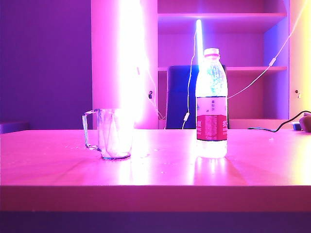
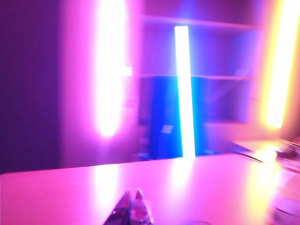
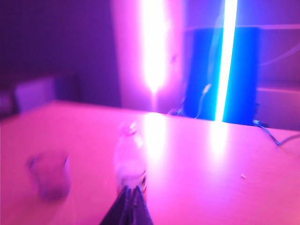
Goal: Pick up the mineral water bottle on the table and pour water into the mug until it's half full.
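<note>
The mineral water bottle (image 1: 211, 104) stands upright right of centre on the table (image 1: 155, 170), cap off, red-and-white label round its lower half. The clear glass mug (image 1: 114, 133) stands to its left, handle pointing left. No arm shows in the exterior view. In the right wrist view the bottle (image 3: 129, 157) is blurred, just beyond my right gripper (image 3: 131, 188), whose fingers meet, shut on nothing; the mug (image 3: 49, 173) sits off to one side. My left gripper (image 2: 132, 191) is shut too, over bare tabletop (image 2: 70, 192), with neither bottle nor mug in its view.
Bright light tubes (image 1: 132, 58) glare behind the table, in front of shelves and a dark blue chair (image 1: 182, 97). A black cable (image 1: 277, 127) and a small dark object (image 1: 305, 121) lie at the table's far right edge.
</note>
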{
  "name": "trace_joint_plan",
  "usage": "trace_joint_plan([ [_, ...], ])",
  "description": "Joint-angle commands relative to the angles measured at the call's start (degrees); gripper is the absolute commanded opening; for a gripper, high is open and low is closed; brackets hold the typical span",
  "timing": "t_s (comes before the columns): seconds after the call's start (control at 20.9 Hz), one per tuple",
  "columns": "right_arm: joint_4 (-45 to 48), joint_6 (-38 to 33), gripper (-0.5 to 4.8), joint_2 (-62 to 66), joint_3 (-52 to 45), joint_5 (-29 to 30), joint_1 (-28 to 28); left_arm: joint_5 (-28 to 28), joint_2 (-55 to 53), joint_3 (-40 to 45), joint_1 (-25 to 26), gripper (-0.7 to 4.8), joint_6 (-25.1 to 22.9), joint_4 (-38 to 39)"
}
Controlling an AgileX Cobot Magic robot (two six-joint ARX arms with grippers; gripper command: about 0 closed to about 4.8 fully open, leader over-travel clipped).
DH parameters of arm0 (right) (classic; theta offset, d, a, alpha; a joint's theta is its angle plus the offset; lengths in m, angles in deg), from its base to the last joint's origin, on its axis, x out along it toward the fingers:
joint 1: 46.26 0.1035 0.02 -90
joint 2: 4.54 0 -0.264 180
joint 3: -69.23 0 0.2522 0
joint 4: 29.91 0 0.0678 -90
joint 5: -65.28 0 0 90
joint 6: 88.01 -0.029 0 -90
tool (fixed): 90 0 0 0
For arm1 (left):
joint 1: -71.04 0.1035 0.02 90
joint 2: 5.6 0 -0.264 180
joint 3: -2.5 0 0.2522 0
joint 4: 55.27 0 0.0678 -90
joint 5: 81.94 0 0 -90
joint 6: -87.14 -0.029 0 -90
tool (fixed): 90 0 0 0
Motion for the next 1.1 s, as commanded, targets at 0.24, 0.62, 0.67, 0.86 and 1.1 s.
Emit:
trace_joint_plan([
  [0.24, 1.2, 11.5, 0.02, 16.5, 5.4, 15.5, 0.2, 25.4, -15.2, -6.7, 0.0, -0.06, 0.6, 16.9],
  [0.62, 54.7, -9.1, 1.41, 41.1, -13.4, 5.9, 5.8, 23.5, -19.1, -6.8, 0.0, -0.06, 4.7, 17.3],
  [0.67, 63.2, -9.4, 2.4, 46.5, -16.5, 3.7, 6.8, 24.5, -19.1, -6.8, 0.0, -0.06, 5.1, 17.4],
  [0.86, 77.2, -6.2, 3.66, 65.0, -19.1, 2.9, 9.7, 23.6, -19.1, -6.8, 0.0, -0.06, -2.2, 16.9],
  [1.1, 98.9, -3.0, 4.79, 85.0, -18.6, -0.4, 10.8, 21.5, -19.2, -6.8, 0.0, -0.06, -8.1, 16.9],
])
